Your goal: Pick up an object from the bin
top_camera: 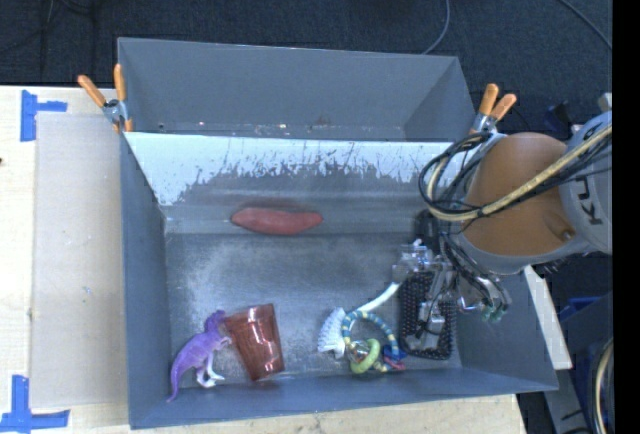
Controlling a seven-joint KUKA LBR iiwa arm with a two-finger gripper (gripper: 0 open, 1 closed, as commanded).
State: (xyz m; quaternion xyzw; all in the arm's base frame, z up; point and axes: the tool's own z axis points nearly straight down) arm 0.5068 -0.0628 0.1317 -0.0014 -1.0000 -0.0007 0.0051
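Lying under the tool point(432, 312), a black mesh pad point(409, 318); near-right corner.

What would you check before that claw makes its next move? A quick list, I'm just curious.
1. Claw above a thing: ok, over the black mesh piece at the front right of the bin.
2. Neighbours clear: not ok, white brush and bead ring lie close beside it.
3. Claw touching the mesh piece: cannot tell.
4. Purple dinosaur and red cup out of the way: ok, front left.
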